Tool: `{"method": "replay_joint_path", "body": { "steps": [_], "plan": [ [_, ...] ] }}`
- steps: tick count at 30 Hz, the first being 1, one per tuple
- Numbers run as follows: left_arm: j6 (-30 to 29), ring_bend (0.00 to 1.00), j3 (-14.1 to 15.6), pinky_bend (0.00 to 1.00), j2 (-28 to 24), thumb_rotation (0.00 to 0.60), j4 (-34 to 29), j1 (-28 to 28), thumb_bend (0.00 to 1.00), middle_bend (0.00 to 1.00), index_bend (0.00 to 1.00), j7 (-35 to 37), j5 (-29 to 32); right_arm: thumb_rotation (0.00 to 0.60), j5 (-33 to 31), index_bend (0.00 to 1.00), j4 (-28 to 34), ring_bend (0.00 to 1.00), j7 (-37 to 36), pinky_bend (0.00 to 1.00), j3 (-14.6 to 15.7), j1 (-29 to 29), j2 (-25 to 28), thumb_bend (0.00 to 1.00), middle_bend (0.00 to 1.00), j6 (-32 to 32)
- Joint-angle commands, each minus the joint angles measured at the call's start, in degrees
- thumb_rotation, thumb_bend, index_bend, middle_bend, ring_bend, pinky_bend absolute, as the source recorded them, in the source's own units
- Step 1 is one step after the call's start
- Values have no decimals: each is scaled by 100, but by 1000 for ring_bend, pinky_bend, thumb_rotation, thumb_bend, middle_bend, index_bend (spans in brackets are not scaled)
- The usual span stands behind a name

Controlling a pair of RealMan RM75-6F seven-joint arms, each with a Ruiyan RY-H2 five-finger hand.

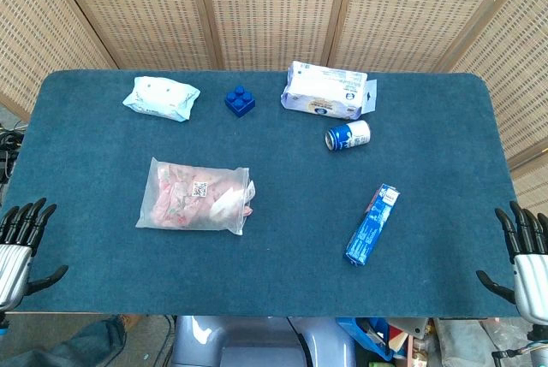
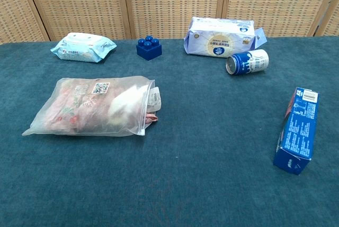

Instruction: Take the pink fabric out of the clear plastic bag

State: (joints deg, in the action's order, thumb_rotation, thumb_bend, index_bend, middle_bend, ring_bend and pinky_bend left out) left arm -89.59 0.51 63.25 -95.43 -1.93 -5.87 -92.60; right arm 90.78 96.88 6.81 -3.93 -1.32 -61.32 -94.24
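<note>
Lying flat on the blue table (image 1: 428, 179) is your clear plastic bag (image 2: 79, 116) | pink fabric (image 2: 71, 108) inside (one bit pokes out) | left hand (image 1: 19, 243) spread, holding nothing | right hand (image 1: 527, 251) spread too

You are working at a table (image 1: 257, 273) covered in dark teal felt, which is filling most of both views. Behind it, woven cane screen panels (image 1: 274, 8) in wooden frames are standing side by side (slanted in the head view). Even light is falling across the cloth.
</note>
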Motion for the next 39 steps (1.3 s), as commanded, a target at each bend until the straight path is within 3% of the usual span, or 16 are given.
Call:
{"method": "replay_joint_path", "body": {
  "steps": [1,9,14,28,39],
  "plan": [
    [-2,0,-2,0,-2,600,2,2,187,0,0,5,5,600,-7,0,2,0,5,0,-3,-2,1,0,0,-1],
    [17,0,-4,0,6,600,11,-4,187,0,0,20,23,600,-7,0,15,0,27,0,26,3,30,0,0,56],
    [356,0,-115,0,58,600,44,-214,188,0,0,-17,190,600,18,0,11,0,82,0,94,40,94,0,0,208],
    [3104,0,-647,0,696,600,963,-2081,185,0,0,306,806,600,-182,0,-217,0,262,0,9,212,-162,0,0,491],
    [4322,0,-935,0,1520,600,1816,-3123,185,0,0,378,1249,600,-431,0,-277,0,225,0,-93,281,-200,0,0,618]
  ]
}}
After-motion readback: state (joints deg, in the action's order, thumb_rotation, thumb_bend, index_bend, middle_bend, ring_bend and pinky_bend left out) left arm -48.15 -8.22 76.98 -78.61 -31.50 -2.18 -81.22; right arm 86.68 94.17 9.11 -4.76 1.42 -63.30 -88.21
